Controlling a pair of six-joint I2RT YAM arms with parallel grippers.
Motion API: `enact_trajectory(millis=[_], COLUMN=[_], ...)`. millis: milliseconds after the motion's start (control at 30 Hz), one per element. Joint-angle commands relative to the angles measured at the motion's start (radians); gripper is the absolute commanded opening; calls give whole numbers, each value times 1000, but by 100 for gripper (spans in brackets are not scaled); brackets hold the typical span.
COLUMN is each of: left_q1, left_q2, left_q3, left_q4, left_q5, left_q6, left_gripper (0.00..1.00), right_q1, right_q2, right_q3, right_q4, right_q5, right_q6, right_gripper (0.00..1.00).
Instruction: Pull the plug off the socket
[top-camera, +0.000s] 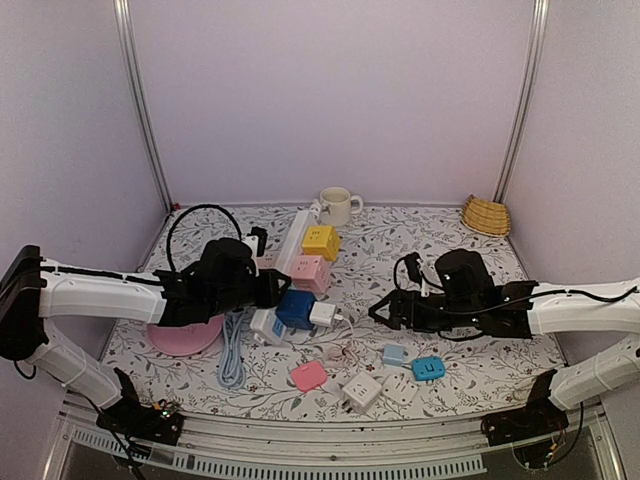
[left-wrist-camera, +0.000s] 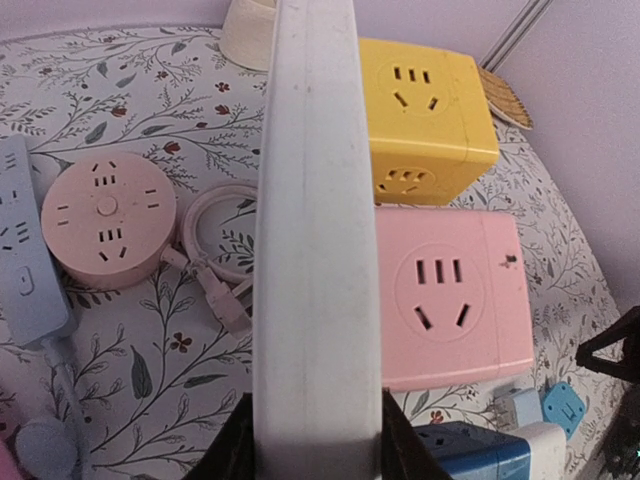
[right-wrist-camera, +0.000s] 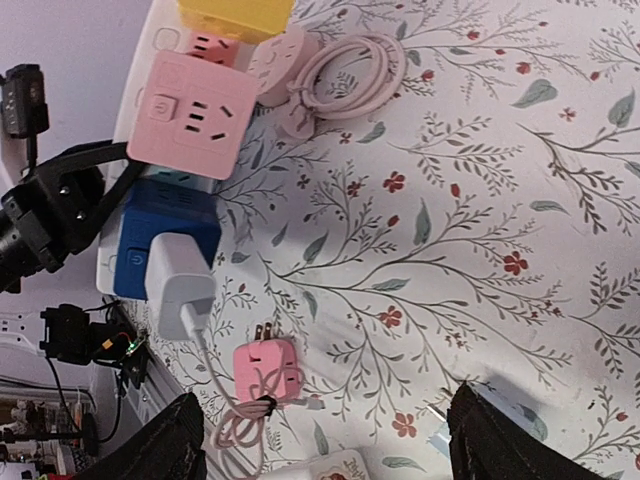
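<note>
While in 1 socket (right-wrist-camera: 165, 208); 1 plug (right-wrist-camera: 180, 285)

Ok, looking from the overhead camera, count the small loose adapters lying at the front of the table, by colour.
Pink adapter: 1
White adapters: 2
Blue adapters: 2
Total: 5

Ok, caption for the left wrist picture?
Left gripper shut on white power strip, beside yellow socket cube and pink socket cube.
</note>
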Motion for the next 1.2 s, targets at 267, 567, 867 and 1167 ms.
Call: enact_trajectory(millis=[267,567,867,1167], left_q1=[4,0,-17,-31], left_q2=[-66,-63,-55,-38], left_q3=[43,39,22,26], left_q4=[254,278,310,325], left_q5=[40,63,74,54], left_q6=[-46,-67,-86,-74], left_gripper=[0,0,0,0], right_q1=[102,124,125,132], right_q2=[132,256,271,294], right_q3=[124,163,92,94], right_q4=[191,314,477,509], right_q5=[-67,-111,-98,-117], right_q6=[0,83,222,254], right_gripper=[83,71,50,42])
